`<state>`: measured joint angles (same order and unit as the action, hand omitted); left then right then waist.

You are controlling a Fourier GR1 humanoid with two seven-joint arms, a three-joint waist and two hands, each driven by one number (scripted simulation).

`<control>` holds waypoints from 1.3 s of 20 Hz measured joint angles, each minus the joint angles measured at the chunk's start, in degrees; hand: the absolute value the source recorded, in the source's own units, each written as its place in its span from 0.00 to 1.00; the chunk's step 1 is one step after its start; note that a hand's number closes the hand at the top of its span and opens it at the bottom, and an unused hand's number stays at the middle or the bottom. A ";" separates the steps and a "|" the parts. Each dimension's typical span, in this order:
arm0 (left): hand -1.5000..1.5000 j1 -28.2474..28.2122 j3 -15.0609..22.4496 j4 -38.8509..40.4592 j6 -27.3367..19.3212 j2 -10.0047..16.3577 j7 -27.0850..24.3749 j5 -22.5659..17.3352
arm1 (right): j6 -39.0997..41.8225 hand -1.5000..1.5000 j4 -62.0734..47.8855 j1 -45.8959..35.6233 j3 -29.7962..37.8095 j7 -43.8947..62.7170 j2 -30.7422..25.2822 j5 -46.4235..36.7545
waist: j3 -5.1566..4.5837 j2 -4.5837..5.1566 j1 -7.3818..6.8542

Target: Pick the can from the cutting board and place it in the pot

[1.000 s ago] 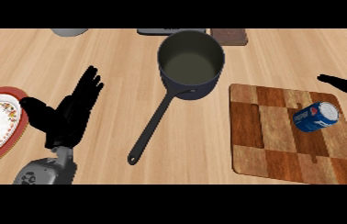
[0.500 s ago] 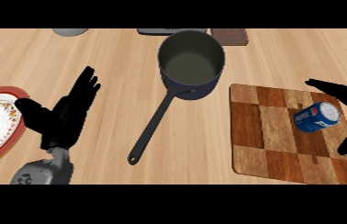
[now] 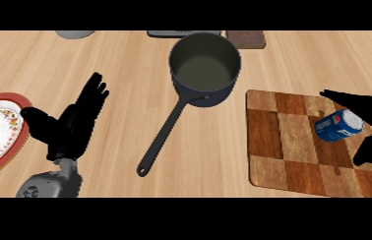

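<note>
A blue can with a white top stands upright on the chequered wooden cutting board at the right. My right hand comes in from the right edge, fingers spread around the can, one part above it and another below; no closed hold shows. The dark pot stands in the upper middle, empty, its long handle pointing down and left. My left hand rests open at the lower left, fingers up.
A red-rimmed patterned plate lies at the left edge beside my left hand. A grey object, a dark flat item and a brown block line the counter's far edge.
My right hand has come further in from the right edge and now spreads around the can. The can, pot and left hand have hardly moved.
</note>
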<state>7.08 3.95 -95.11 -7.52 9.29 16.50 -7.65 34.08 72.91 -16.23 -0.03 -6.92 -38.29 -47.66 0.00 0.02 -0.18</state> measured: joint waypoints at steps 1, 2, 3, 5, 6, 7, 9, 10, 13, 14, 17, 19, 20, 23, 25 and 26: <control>0.50 -0.58 0.04 -0.64 0.08 -0.17 0.11 0.26 | 0.21 0.00 -0.85 -0.31 0.13 -0.73 -0.09 -0.52 | 0.00 -0.01 -0.02; 0.50 -1.31 -0.11 -1.98 0.07 -0.13 0.79 0.25 | -0.70 0.00 -1.94 -0.23 0.16 -1.42 0.23 -1.19 | -0.01 -0.02 -0.06; 0.50 -0.49 -0.30 -1.57 0.04 -0.31 1.25 0.53 | -0.40 1.00 -2.11 -0.67 0.43 -1.41 0.67 -1.38 | 0.01 -0.01 -0.02; 0.50 -0.30 -0.42 -1.06 0.13 -0.56 0.95 0.80 | -0.64 1.00 -2.47 -0.59 0.49 -4.22 1.07 -0.77 | 0.00 -0.01 0.03; 0.50 -0.24 -0.66 -1.73 0.37 -0.26 1.89 0.54 | -1.15 1.00 -3.26 -1.25 0.47 -5.37 1.54 -0.69 | 0.01 0.00 -0.06; 0.50 -0.51 -1.01 -2.60 0.71 0.11 2.63 0.27 | -1.37 1.00 -2.82 -1.22 0.52 -6.21 1.69 -0.67 | 0.01 -0.01 -0.06; 0.50 -0.19 -0.82 -2.47 0.74 -0.46 2.70 0.71 | -2.82 1.00 -3.67 -1.68 0.79 -8.01 2.30 -1.15 | 0.00 -0.01 -0.04; 0.50 0.26 -0.59 -2.47 0.38 -0.85 3.12 1.25 | -3.05 1.00 -3.16 -1.59 0.89 -8.32 2.71 -1.26 | 0.01 -0.01 0.01; 0.50 0.54 0.14 -1.69 -0.23 -2.21 2.63 2.95 | -4.69 1.00 -4.69 -2.14 1.24 -10.28 3.48 -2.56 | -0.04 -0.03 0.03; 0.50 0.35 -0.57 -0.97 0.50 -2.11 1.66 2.44 | -5.02 1.00 -4.26 -1.94 1.30 -10.35 3.85 -2.90 | -0.08 -0.05 0.06; 0.50 0.79 -1.47 -0.96 0.32 -2.01 2.15 2.46 | -5.52 1.00 -1.06 -0.78 2.47 -3.34 8.02 -3.19 | -0.39 -0.47 0.67; 0.50 0.74 -2.07 -1.04 -0.02 -1.75 2.59 2.42 | -7.23 1.00 0.61 0.21 4.22 4.77 12.36 -3.49 | -0.79 -1.13 1.76; 0.50 0.40 -2.40 -0.91 -0.13 -1.64 2.56 2.38 | -8.59 1.00 1.22 0.87 5.33 8.43 14.35 -3.64 | -1.02 -1.46 2.44; 0.50 -0.34 -3.04 -0.83 -0.49 -1.40 2.64 2.41 | -12.96 1.00 3.48 2.63 7.79 18.27 20.11 -4.47 | -1.58 -2.42 4.14; 0.50 -0.81 -3.30 -0.74 -0.64 -1.21 2.53 2.57 | -16.16 1.00 5.65 3.63 8.23 24.62 23.83 -6.17 | -1.79 -2.77 4.70; 0.50 -1.16 -3.46 -0.73 -0.63 -1.08 2.47 2.57 | -17.73 1.00 6.92 4.09 8.25 27.80 25.34 -7.44 | -1.80 -2.91 4.89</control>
<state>5.92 0.49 -95.84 -8.15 8.21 18.97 -5.08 16.35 79.83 -12.13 8.22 20.88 -12.95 -55.10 -1.80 -2.89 4.71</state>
